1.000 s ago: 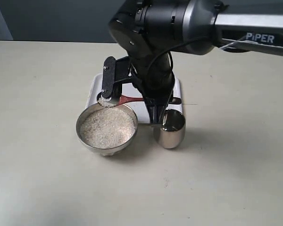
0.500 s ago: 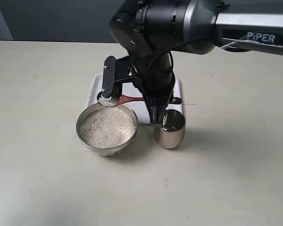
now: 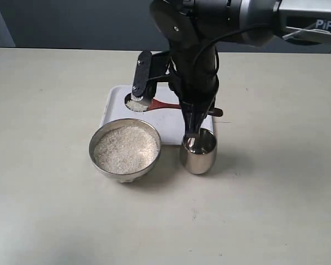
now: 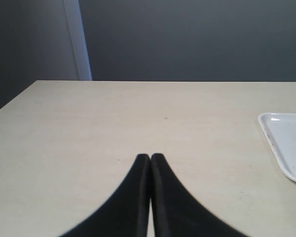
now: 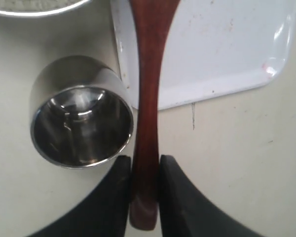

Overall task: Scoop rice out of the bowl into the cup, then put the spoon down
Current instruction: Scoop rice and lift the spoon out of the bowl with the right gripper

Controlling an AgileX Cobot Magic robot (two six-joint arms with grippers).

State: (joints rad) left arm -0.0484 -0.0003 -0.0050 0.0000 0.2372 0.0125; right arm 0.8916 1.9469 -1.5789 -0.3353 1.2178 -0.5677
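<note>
The metal bowl [image 3: 125, 150] holds a bed of rice [image 3: 124, 148]. To its right stands the steel cup [image 3: 198, 153], and the right wrist view looks into the cup [image 5: 81, 126], showing only reflections. My right gripper [image 3: 193, 124] [image 5: 145, 165] is shut on the handle of the reddish-brown spoon [image 3: 164, 104] [image 5: 149, 74], near its end. The spoon is held level above the tray, with a heap of rice [image 3: 135, 105] in its small bowl. The gripper hangs just behind and above the cup. My left gripper [image 4: 150, 157] is shut with nothing in it, high over bare table.
A white tray [image 3: 113, 110] [image 5: 222, 44] lies behind the bowl and cup. One corner of the tray [image 4: 286, 143] shows to the left wrist camera. A sliver of the bowl's rim [image 5: 34, 11] appears at the right wrist frame's edge. Beige tabletop surrounds everything.
The right gripper has risen and shifted right and back, carrying the rice-laden spoon from the bowl's far rim to above the tray. Bowl and cup have not moved.
</note>
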